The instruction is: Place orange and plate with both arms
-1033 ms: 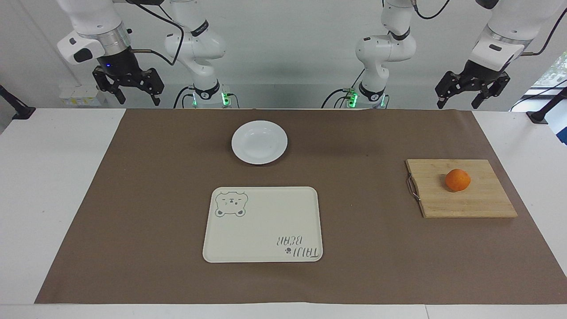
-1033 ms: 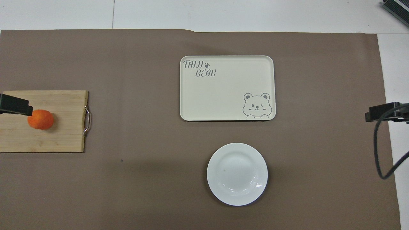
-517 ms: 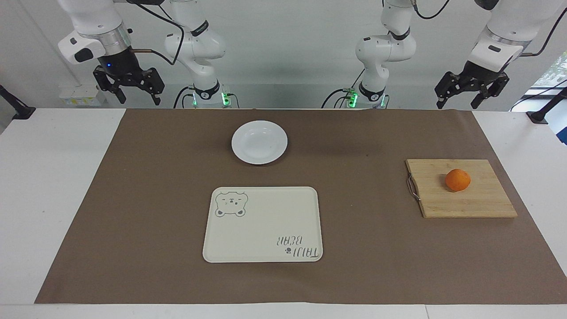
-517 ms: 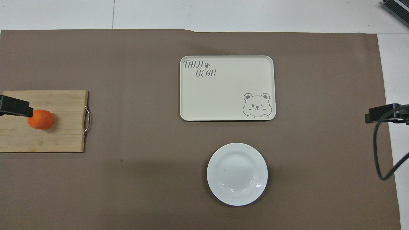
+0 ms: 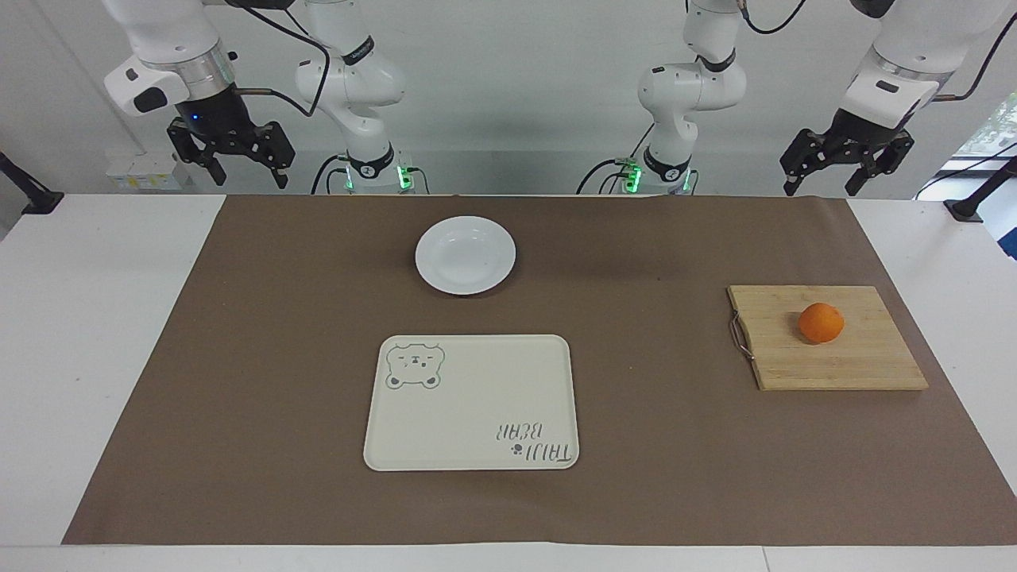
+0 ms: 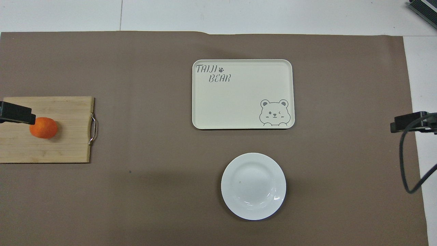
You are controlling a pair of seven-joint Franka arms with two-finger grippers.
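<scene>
The tray (image 5: 471, 403) is the landmark: a cream rectangle with rounded corners, a bear drawing and lettering, lying flat on the matte brown mat (image 5: 278, 397). The plate (image 5: 465, 255), round, glossy and white, lies nearer to the robots than the tray. The orange (image 5: 821, 322), a small round fruit, rests on the wooden board (image 5: 842, 357), well apart from the tray toward the left arm's end. Only the facing view shows the whole grippers: the left gripper (image 5: 826, 187) and the right gripper (image 5: 248, 178) hang released and empty, raised at the robots' edge of the table. The overhead view shows only dark tips at its side edges.
</scene>
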